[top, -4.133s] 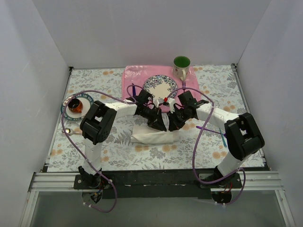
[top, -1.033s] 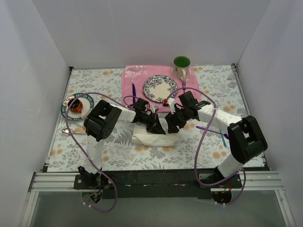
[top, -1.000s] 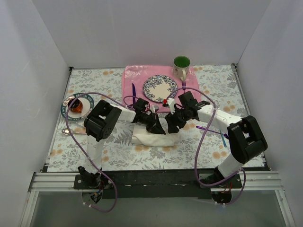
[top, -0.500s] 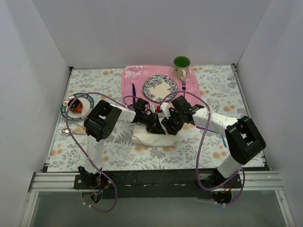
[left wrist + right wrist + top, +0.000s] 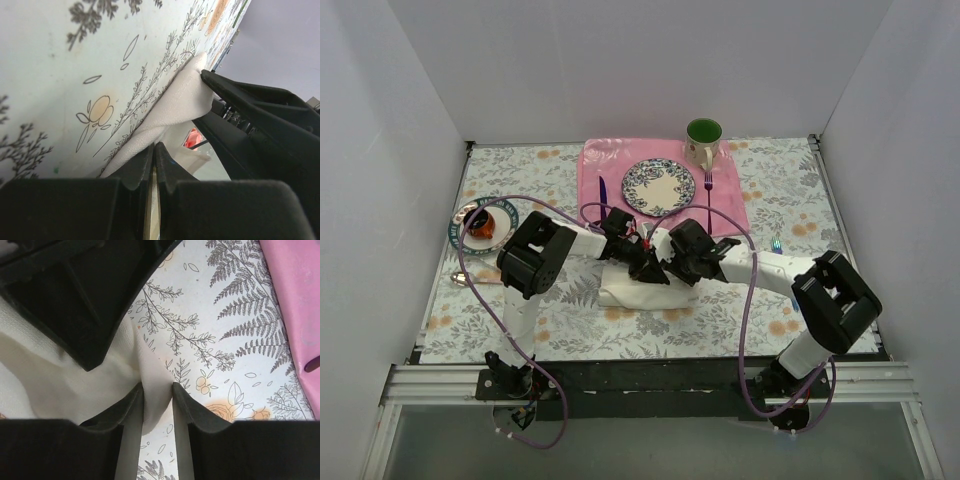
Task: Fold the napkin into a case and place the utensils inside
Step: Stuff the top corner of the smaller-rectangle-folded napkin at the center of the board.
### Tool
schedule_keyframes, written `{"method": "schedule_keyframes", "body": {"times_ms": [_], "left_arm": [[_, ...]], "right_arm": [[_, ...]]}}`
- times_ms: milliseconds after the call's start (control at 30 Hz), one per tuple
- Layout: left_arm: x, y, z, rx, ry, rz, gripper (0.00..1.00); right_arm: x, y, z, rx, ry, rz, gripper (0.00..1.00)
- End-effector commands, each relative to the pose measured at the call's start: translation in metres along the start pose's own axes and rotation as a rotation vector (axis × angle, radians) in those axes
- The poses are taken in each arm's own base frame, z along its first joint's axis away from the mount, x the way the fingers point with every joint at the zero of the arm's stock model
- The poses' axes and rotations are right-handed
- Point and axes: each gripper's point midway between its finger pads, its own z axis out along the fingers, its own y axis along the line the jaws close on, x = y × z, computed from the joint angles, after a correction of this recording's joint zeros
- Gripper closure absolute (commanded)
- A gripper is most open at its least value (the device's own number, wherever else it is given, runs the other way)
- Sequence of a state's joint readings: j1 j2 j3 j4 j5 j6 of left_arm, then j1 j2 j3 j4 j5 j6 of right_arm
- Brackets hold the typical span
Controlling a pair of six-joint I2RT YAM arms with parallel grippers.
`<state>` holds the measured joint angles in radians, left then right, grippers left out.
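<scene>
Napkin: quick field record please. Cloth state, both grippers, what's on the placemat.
napkin: cream, bunched on the floral tablecloth, not yet a case
left gripper: shut, pinching a napkin edge
right gripper: jaws apart, a napkin fold between them
placemat: pink, beyond the napkin; holds plate, knife, fork, green mug

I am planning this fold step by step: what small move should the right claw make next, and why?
Probably close the right claw: its fingers straddle a ridge of the napkin without pinching it, while the left claw already grips another part.
</scene>
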<state>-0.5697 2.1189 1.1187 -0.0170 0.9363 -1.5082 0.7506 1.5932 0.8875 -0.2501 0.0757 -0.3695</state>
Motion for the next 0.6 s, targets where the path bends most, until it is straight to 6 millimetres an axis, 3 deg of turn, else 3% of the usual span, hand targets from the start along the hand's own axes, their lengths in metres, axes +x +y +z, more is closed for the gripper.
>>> {"method": "schedule_keyframes", "body": {"times_ms": [0,200,400,567], "left_arm": [[0.000,0.016,-0.007,-0.059,-0.033,-0.057,1.00],[-0.007,0.002,-0.010,-0.036,-0.050,-0.028,1.00],[-0.002,0.006,-0.010,-0.040,-0.043,-0.036,1.00],[-0.006,0.003,-0.011,-0.035,-0.049,-0.033,1.00]], "right_arm": [[-0.008,-0.018,-0.011,0.124,-0.046,-0.054,0.66],[-0.017,-0.013,-0.015,0.140,-0.096,-0.107,0.77],[-0.021,-0.006,-0.017,0.157,-0.122,-0.161,0.87],[-0.012,0.007,-0.017,0.107,-0.136,-0.192,0.91]]}}
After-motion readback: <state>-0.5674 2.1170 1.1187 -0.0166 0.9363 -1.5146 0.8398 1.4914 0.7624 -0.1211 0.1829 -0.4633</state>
